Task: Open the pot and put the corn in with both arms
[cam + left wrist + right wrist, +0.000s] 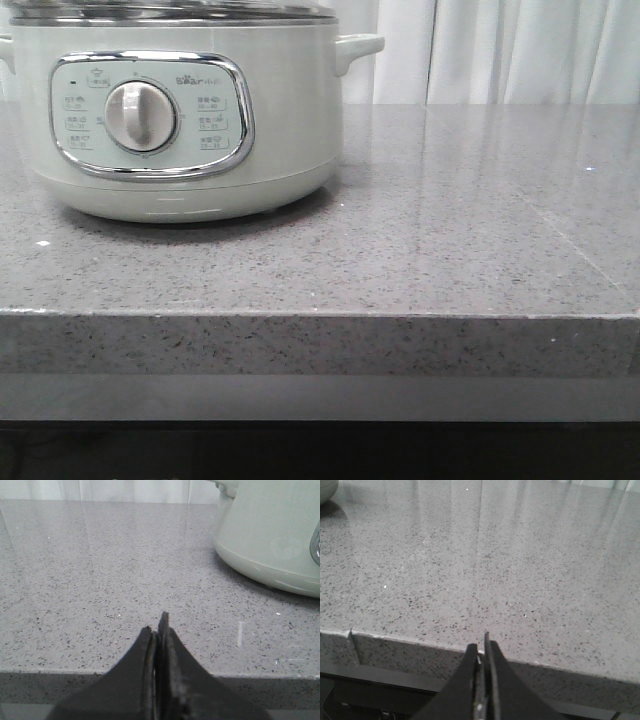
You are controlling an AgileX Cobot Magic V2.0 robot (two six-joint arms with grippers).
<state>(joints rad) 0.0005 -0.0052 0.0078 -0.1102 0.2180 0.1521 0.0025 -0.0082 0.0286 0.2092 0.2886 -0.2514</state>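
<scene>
The counter (450,230), a grey speckled stone slab, fills most of every view, and its front edge drops off sharply just ahead of both arms. On its left half, in the front view, stands the pot (180,110), pale grey-green with a chrome-framed panel and a round dial (140,115) facing forward. Its lid (170,12) sits on top, so the opening step is not yet done; only the steel rim shows, and the knob is cut off above the frame.

The corn is in none of the three views, so I cannot tell where it lies. That is the main risk: an arm reaching for it has nothing visible to aim at and may sweep across the stone or knock the pot.

The left gripper (157,625) hangs at the counter's front edge with its jaws pressed together and nothing between them; the pot is near, off to one side. The right gripper (481,647) is likewise closed and empty, at the edge, well apart from the pot.

Both must spread their jaws before any grasp; going in closed would push the lid rather than lift it. Rising from this low position could also catch the fingertips on the counter's edge.
</scene>
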